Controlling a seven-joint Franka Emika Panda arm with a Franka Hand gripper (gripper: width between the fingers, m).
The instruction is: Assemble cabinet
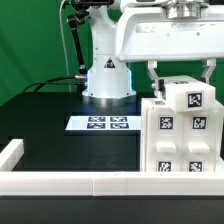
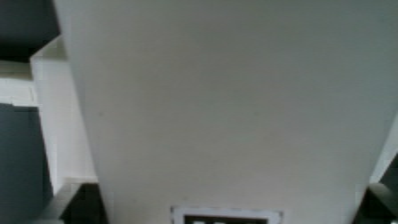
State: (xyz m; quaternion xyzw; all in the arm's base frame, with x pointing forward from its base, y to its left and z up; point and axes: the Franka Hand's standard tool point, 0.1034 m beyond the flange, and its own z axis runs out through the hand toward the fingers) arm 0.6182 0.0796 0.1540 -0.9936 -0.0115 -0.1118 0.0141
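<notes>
- black table [image 1: 60, 135]: open across the exterior view's left and centre.
- marker board [image 1: 103, 123]: flat, near the robot base [image 1: 107, 80]; no barrier.
- rail [image 1: 70, 183]: low wall along near edge and left corner.
- cabinet [image 1: 180, 130]: fills the exterior view's right; gripper [image 1: 180, 72] directly above.
- wrist view: white panel [image 2: 231, 110] blocks nearly everything.

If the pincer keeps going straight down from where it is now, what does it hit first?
Most likely the top of the cabinet, under the small white block: the pincer is closed on the block, and a white surface fills the wrist view.
</notes>
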